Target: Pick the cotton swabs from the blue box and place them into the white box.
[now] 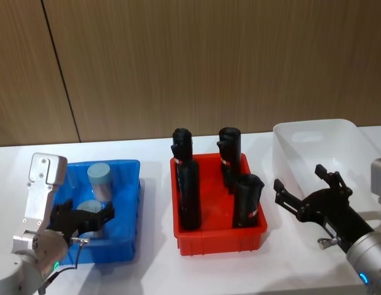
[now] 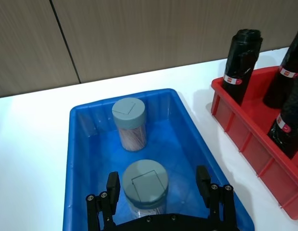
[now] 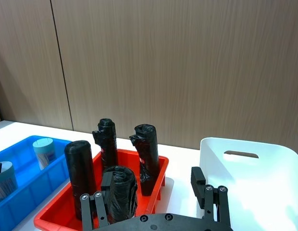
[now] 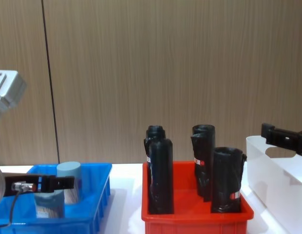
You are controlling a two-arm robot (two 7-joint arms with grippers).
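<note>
Now centre the left gripper (image 2: 157,182), jaws apart astride the nearer clear, blue-lidded cotton swab tub (image 2: 145,185) in the shallow blue plastic box (image 2: 173,144); clamp below its lid. The right gripper (image 1: 299,176) idles, jaws apart, near the translucent white plastic box (image 1: 313,130).

Robot test lab is indicated. Plain white surface (image 1: 155,270) is backed by wood-panelled wall (image 1: 209,61). Blue box (image 1: 130,209), red bin (image 1: 221,236), white box (image 1: 313,130) are lined up.

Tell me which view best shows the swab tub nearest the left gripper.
Left wrist view: the near tub stands upright in the blue box, lid visible, straddled by the open left gripper. Head view: partly behind that gripper. Chest view: its side, behind the box rim. Right wrist view: cut off at the edge.
</note>
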